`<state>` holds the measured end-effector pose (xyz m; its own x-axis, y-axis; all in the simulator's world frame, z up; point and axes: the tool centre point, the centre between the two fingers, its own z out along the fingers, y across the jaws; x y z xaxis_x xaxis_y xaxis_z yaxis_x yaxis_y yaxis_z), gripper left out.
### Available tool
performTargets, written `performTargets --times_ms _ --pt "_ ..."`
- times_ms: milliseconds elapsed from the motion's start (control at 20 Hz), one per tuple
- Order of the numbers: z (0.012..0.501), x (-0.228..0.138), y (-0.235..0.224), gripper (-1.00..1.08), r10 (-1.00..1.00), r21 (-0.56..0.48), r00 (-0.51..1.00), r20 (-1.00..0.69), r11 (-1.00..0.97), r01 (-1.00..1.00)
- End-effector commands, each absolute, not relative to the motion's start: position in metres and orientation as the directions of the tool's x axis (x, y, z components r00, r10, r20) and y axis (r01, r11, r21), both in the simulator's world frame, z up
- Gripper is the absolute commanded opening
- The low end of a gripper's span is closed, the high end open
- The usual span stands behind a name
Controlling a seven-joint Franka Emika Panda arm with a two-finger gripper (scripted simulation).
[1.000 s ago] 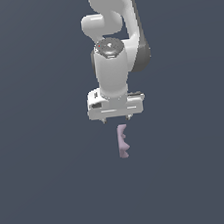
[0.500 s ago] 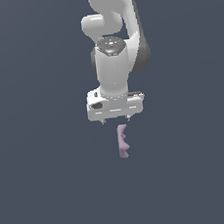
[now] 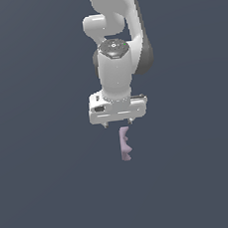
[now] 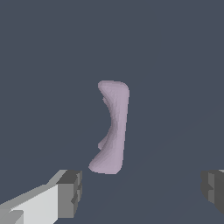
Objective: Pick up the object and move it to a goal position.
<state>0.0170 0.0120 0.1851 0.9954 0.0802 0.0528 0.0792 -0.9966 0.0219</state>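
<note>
In the exterior view I've got the white gripper (image 3: 118, 121) sitting right above the object (image 3: 124, 144), which lies flat on the dark worktop (image 3: 50, 193), its upper end tucked just under the gripper. From the wrist view the gripper (image 4: 142, 188) is spread wide with nothing in it, and the object (image 4: 112, 129) sits ahead of the gap, closer to one grey pad. I'd center over its narrow waist before dropping. It's matte pale mauve, curved, with one wavy concave edge, so could twist when pinched.
</note>
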Motion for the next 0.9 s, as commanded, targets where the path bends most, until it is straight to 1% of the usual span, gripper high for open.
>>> performTargets --times_ms 0,500,850 --pt "0.181 0.020 0.014 1.00 0.070 0.019 0.996 0.047 -0.997 0.069" --pt "0.154 0.042 0.031 1.00 -0.007 0.003 1.000 0.010 -1.000 -0.007" --pt "0.146 0.048 0.035 1.00 -0.027 0.000 1.000 0.000 -1.000 -0.027"
